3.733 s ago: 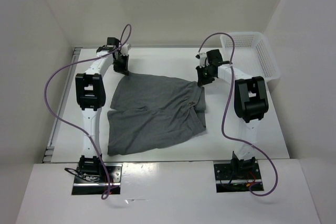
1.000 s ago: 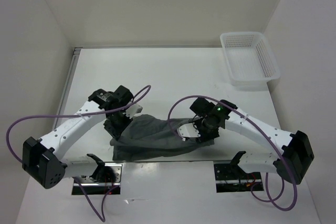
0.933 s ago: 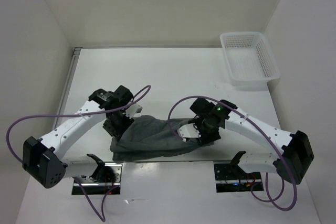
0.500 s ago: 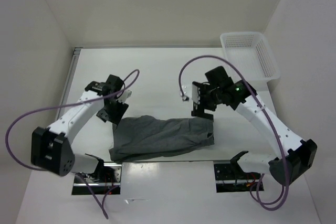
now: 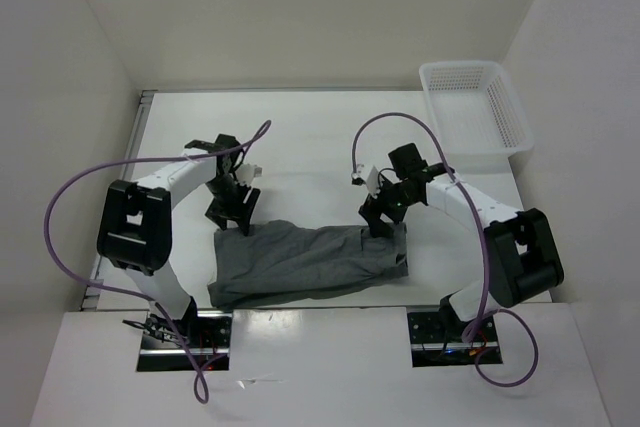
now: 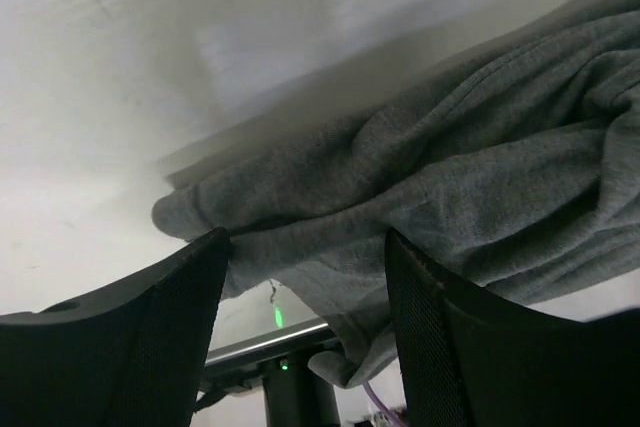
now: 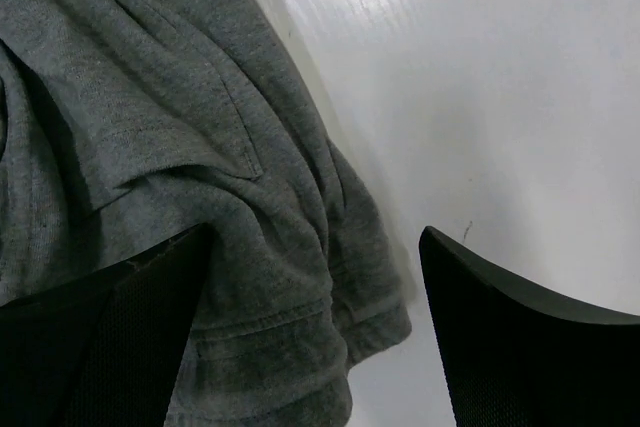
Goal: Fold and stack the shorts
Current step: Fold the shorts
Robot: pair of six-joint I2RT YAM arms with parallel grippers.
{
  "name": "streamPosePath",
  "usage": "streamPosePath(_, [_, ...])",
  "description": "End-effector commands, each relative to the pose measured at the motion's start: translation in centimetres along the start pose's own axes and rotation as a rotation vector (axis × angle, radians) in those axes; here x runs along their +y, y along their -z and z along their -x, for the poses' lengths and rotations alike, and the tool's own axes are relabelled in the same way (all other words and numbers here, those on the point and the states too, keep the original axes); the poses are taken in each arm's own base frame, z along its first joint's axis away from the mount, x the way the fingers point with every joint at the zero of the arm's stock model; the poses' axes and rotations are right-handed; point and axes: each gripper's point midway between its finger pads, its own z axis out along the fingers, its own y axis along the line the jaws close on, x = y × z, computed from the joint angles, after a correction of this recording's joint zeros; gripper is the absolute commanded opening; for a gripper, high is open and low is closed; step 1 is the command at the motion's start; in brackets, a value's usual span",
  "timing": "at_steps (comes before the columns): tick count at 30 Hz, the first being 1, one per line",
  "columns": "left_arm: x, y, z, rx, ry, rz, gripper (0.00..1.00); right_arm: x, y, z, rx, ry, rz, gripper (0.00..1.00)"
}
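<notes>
Grey shorts lie folded once on the desk, left tool and right tool spread wide and empty at the far corners, so the next fold likely needs fresh grips.

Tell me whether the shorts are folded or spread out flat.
Folded in half. The shorts lie as a narrow doubled strip, with overlapping layers showing in both wrist views.

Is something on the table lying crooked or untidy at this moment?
Yes, mildly. The shorts lie folded near the front edge of the table, but the fold is uneven. The cloth is wrinkled, its right end bunches in loose layers, and its near left corner sticks out lower. The left hand and right hand hover open at its far corners.
</notes>
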Motion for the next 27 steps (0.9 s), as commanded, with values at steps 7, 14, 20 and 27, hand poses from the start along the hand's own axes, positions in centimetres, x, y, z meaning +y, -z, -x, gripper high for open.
streamPosePath(7, [-0.6,-2.9,-2.9,0.159,0.015,-0.046,0.71,-0.6,-1.9,-2.1,0.022,0.036,-0.046,0.8])
streamPosePath(14, [-0.3,-5.4,-3.6,0.257,0.036,-0.061,0.27,-0.9,-3.1,-1.7,0.033,0.045,-0.103,0.36])
streamPosePath(20, [2.6,-2.9,5.0,-0.008,0.029,0.038,0.04,-6.5,-2.0,4.6,-0.108,0.07,-0.302,0.09])
streamPosePath(27, [8.7,0.4,16.6,-0.3,0.052,0.268,0.07,-13.3,-0.6,10.4,-0.232,0.064,-0.568,0.52])
